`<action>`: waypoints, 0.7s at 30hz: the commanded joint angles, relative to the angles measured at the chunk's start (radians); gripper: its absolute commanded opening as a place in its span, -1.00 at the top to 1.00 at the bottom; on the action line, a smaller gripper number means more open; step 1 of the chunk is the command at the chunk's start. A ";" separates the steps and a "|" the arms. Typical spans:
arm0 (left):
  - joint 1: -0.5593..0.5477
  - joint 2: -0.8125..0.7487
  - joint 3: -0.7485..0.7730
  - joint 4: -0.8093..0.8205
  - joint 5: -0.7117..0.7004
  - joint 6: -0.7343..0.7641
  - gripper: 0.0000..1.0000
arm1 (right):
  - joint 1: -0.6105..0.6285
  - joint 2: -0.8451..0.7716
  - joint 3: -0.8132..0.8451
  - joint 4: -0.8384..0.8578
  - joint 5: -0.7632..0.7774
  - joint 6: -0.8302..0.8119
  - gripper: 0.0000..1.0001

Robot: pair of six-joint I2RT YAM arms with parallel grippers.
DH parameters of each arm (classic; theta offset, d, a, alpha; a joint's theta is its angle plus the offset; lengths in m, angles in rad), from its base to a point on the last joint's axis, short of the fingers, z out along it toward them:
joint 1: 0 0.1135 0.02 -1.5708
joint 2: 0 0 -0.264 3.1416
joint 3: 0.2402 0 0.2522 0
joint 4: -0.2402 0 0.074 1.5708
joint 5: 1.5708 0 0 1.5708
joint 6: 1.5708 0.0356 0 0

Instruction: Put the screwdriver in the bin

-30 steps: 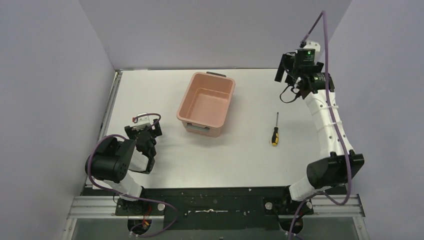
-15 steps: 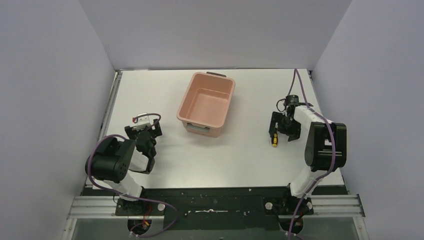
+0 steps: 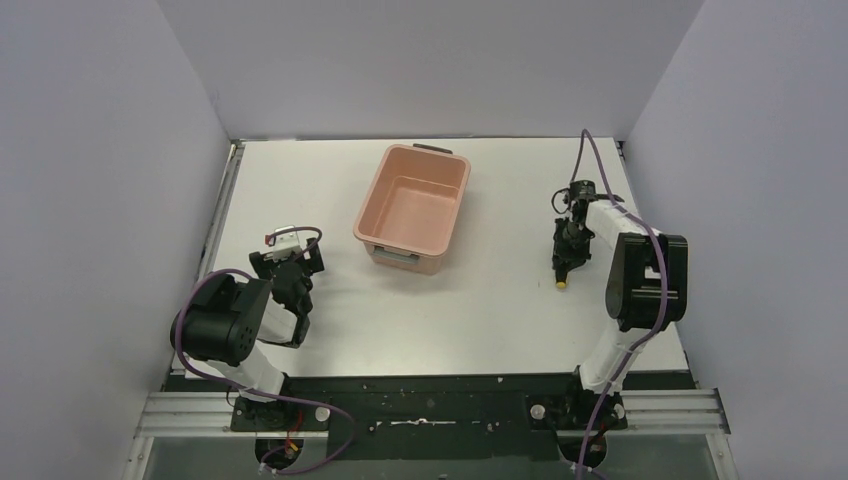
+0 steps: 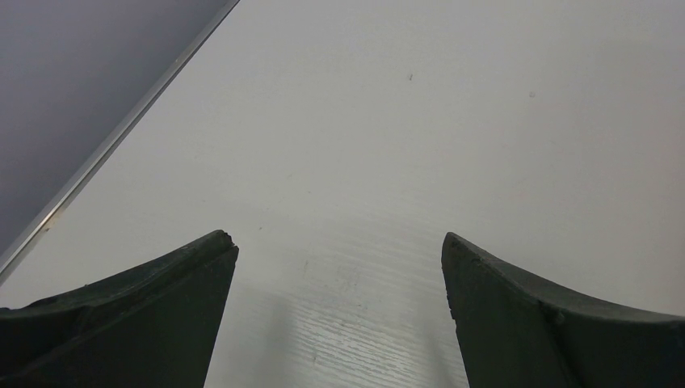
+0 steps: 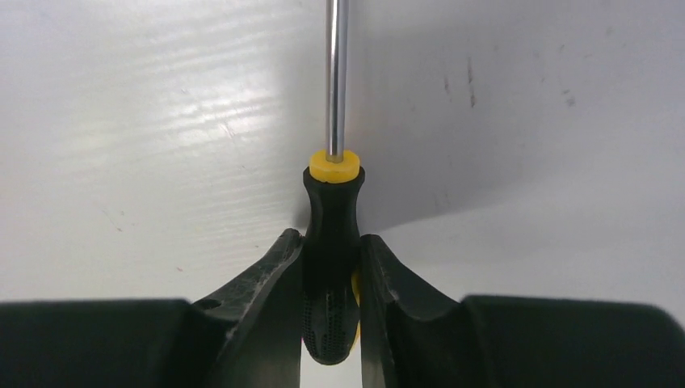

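Top external view is showing me the left pincer [image 3: 288, 258] sitting near the left edge of the white counter [image 3: 480, 300]. Its wrist view is showing both black fingers spread wide over bare surface, holding nothing, with a metal edge strip [image 4: 105, 153] running close on the left.

Moving rightward, the salmon-pink rectangular plastic bin [image 3: 371, 193] is sitting toward the middle-back of the counter, open and empty.

Further right, the small slim screwdriver [image 5: 331, 210] with the black-and-yellow handle and thin metal shaft is lying well apart from the bin. The right pincer [image 5: 331, 240] is clamping tight on the handle from both sides, with the shaft pointing away from the wrist.

I am judging this as the grasp step. Whether the tool is off the surface I cannot tell. Next I am needing a straight lift, a carry leftward over the bin's right rim, then a release above its floor.

Room is looking generous, with bare counter lying between tool and bin and nothing standing in the path. The grey side wall [image 3: 740, 200] is sitting near the right arm, so I am planning to swing inward.
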 commanded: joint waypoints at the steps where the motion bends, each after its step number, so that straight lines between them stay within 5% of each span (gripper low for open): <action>1: 0.005 -0.016 0.005 0.035 0.005 0.006 -0.95 | 0.002 -0.023 0.250 -0.134 0.050 -0.026 1.00; 11: 0.004 -0.015 0.005 0.034 0.005 0.006 -0.95 | 0.043 -0.045 0.789 -0.357 0.024 0.101 1.00; 21: 0.004 -0.015 0.005 0.033 0.006 0.004 -0.95 | 0.486 0.062 0.946 -0.092 -0.014 0.287 1.00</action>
